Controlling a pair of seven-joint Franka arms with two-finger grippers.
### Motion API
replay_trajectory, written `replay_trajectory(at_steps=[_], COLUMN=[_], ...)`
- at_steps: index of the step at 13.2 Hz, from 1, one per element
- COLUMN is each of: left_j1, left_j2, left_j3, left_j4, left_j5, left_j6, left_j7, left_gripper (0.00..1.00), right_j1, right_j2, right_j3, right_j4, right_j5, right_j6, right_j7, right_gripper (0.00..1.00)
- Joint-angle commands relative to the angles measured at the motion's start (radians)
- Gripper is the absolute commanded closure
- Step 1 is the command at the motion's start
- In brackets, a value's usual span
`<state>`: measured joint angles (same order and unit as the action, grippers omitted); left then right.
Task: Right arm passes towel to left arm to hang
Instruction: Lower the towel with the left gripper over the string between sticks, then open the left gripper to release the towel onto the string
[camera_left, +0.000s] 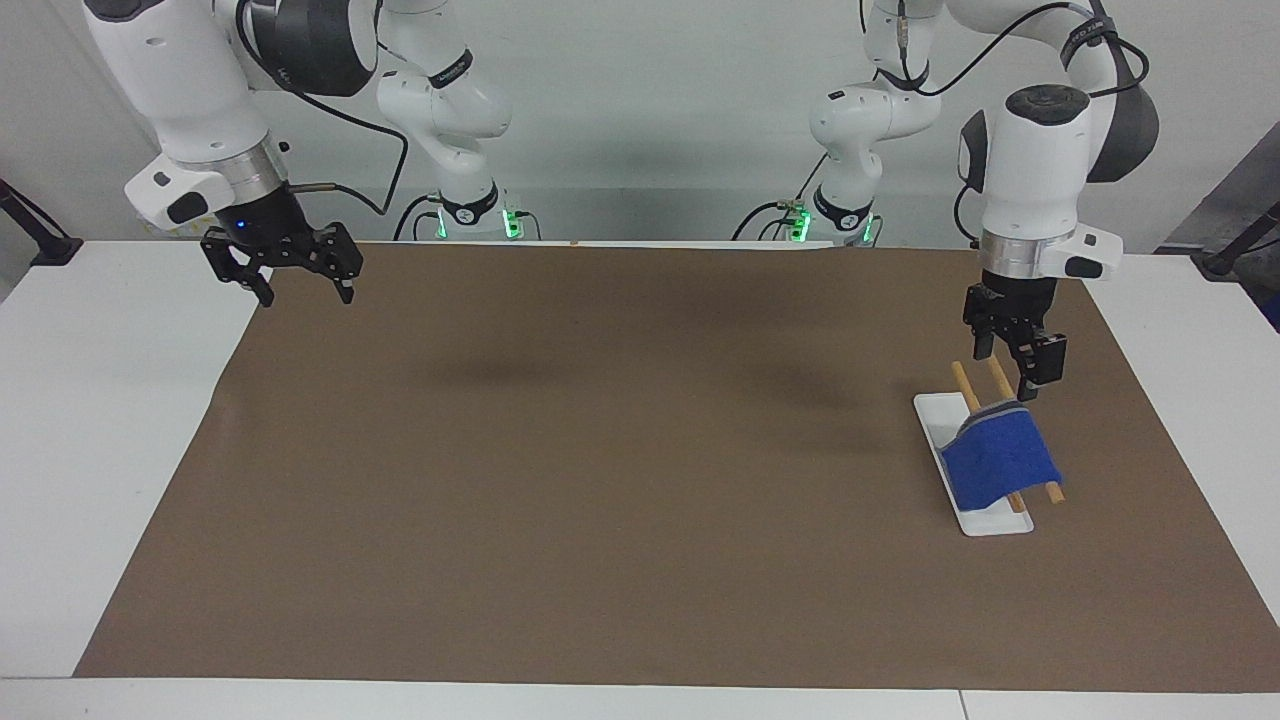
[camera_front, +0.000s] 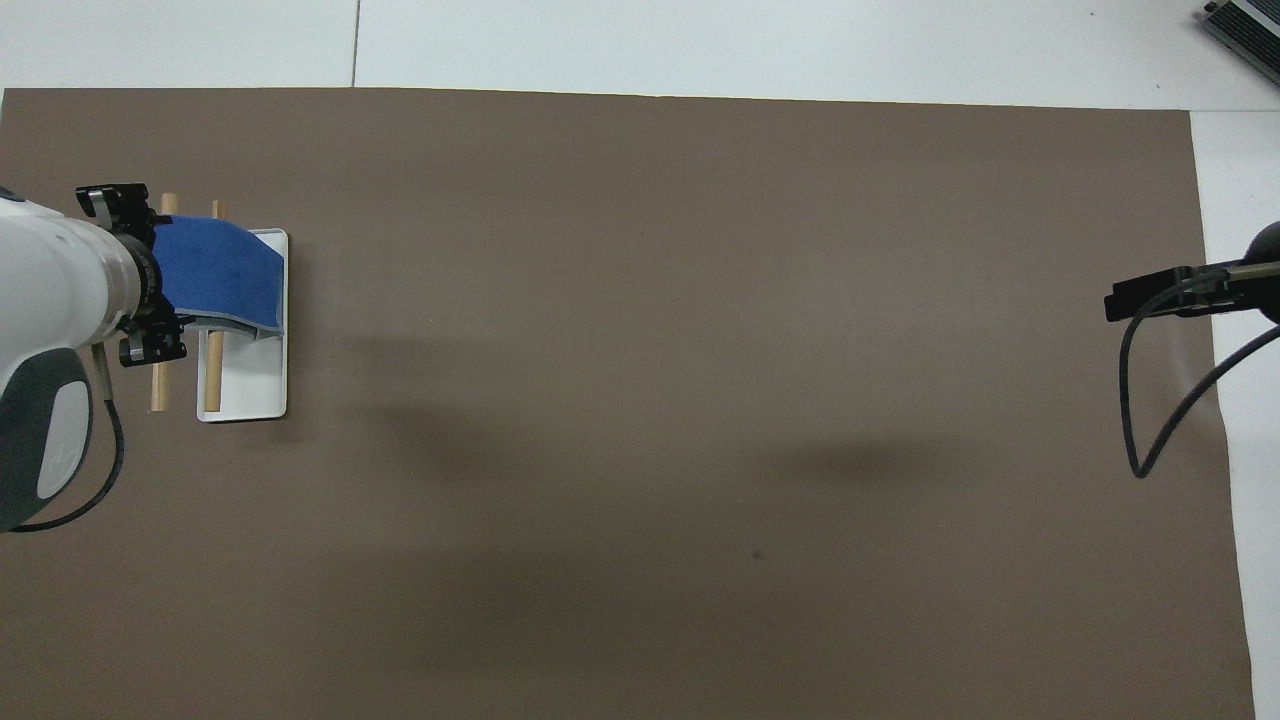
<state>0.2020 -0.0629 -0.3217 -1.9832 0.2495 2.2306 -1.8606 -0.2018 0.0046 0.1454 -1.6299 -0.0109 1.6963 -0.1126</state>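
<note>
Hanging over the rods, the towel (camera_left: 998, 458) looks done — we should lift our left pincer (camera_left: 1012, 358), fingers apart, straight up while our right pincer (camera_left: 290, 272) waits, fingers apart.

left gripper (camera_left: 1012, 370) raised, fingers apart, right gripper (camera_left: 297, 285) waiting, fingers spread
</note>
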Motion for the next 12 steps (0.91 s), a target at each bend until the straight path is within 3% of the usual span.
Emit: replay_trajectory(at_steps=[1, 7, 12], left_j1=[-0.012, -0.035, -0.082], left_j2=[-0.002, 0.006, 0.005], left_j3=[0.006, 0.003, 0.003], left_j4=[0.027, 0.142, 0.181], left_j5=[-0.038, -0.157, -0.159], left_j6=[-0.055, -0.209, -0.238], left_j7=[0.180, 0.630, 0.794], left_gripper=[0.03, 0.03, 0.00], right_j1=[-0.008, -0.007, -0.008], right_j2=[-0.025, -0.025, -0.025], right_j3=[0.003, 0.003, 0.003], right_j4=[-0.030, -0.030, -0.030], right_j5=[0.017, 0.017, 0.017], right_j6=[0.009, 0.009, 0.009], right_j7=[0.007, 0.007, 0.007], right_gripper=[0.00, 0.00, 0.00])
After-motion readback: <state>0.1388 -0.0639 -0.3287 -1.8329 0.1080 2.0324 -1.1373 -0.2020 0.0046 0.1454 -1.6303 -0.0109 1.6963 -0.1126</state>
